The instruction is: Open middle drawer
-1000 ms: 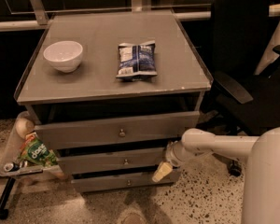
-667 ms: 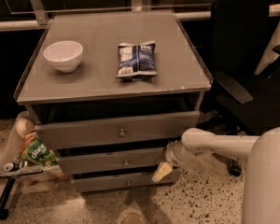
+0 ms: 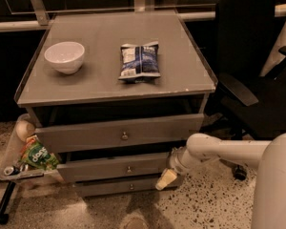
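Note:
The grey cabinet has three drawer fronts stacked under its top. The middle drawer is the mid-sized front, with a small round metal knob. It sits below the taller top drawer front and above the narrow bottom front. My gripper is at the right end of the middle drawer front, low by its lower right corner and well to the right of the knob. My white arm reaches in from the right.
A white bowl and a blue snack bag lie on the cabinet top. A black office chair stands close on the right. A low rack with a green packet stands at the cabinet's left. The floor is speckled.

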